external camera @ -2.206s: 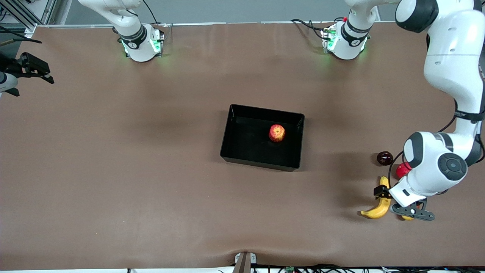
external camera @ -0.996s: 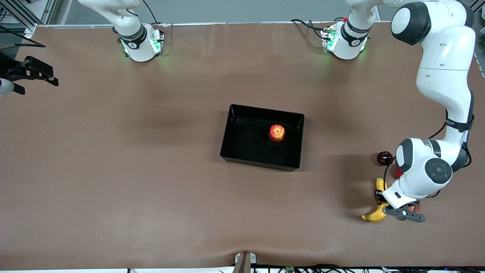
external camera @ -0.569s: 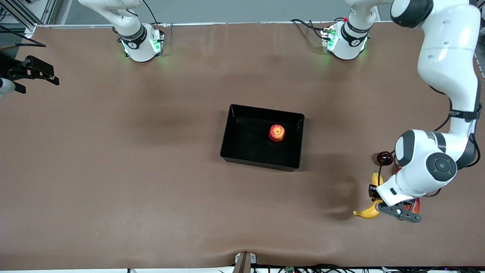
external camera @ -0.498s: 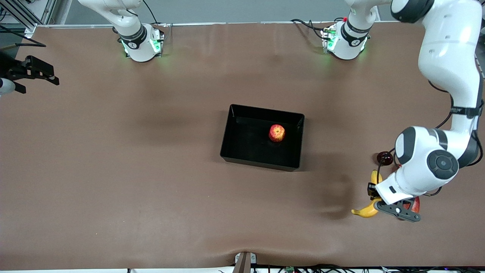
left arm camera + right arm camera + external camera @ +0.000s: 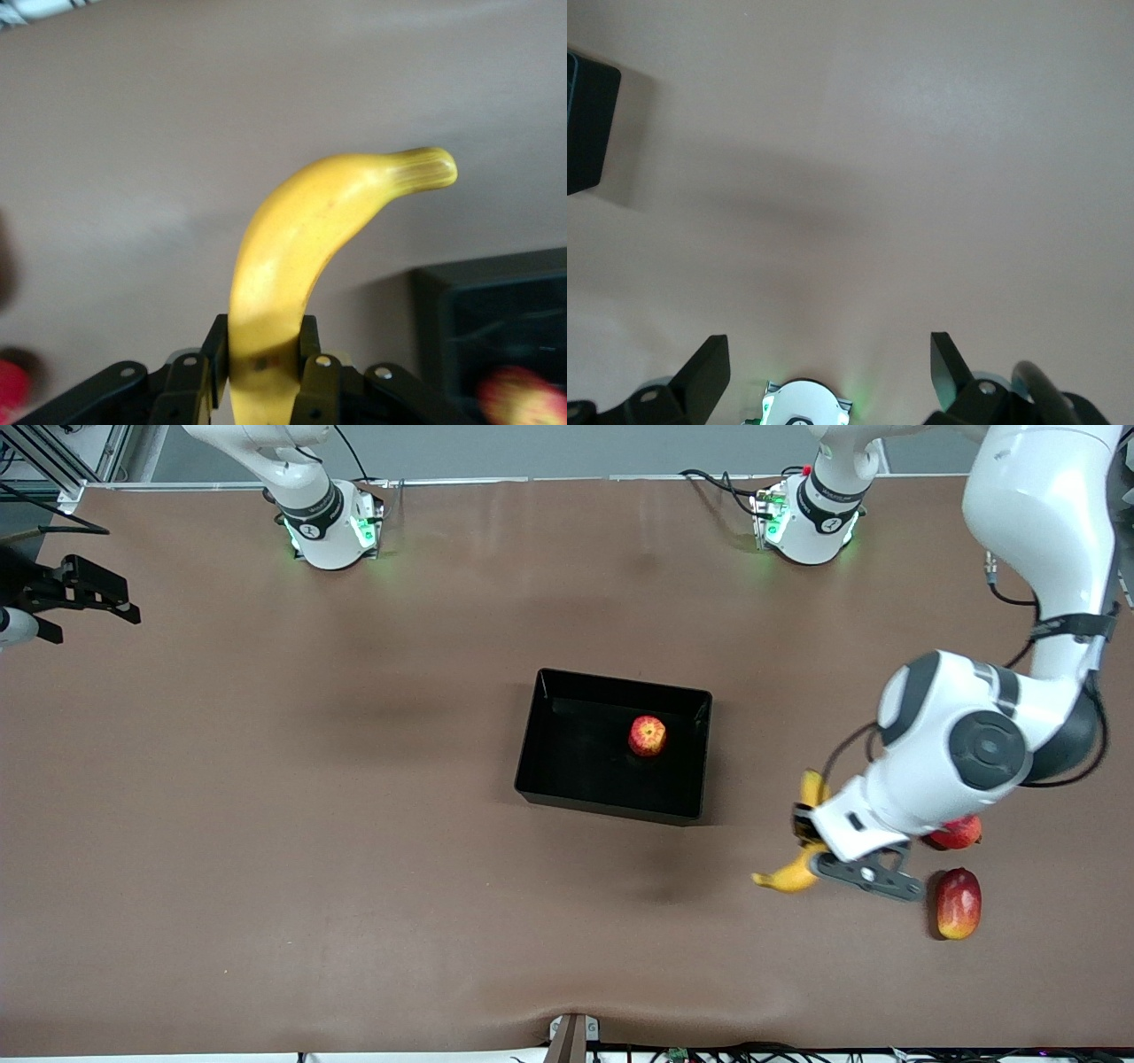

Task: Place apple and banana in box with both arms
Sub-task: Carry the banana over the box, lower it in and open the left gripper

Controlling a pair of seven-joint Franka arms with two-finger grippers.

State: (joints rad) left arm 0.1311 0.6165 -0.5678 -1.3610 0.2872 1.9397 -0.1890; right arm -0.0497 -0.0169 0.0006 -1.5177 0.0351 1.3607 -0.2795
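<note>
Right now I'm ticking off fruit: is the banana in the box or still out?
Out. The left hand holds the banana in the air beside the box; only the apple lies inside.

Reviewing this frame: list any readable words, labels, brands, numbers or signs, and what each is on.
No text can be read.
Right arm's base: a small dark round mark on its black band, too small to read.
Left arm's base: the same kind of mark, too small to read.
Left arm's forearm band: tiny light marking, unreadable.
Banana, black box, apple and table: no lettering visible.
</note>
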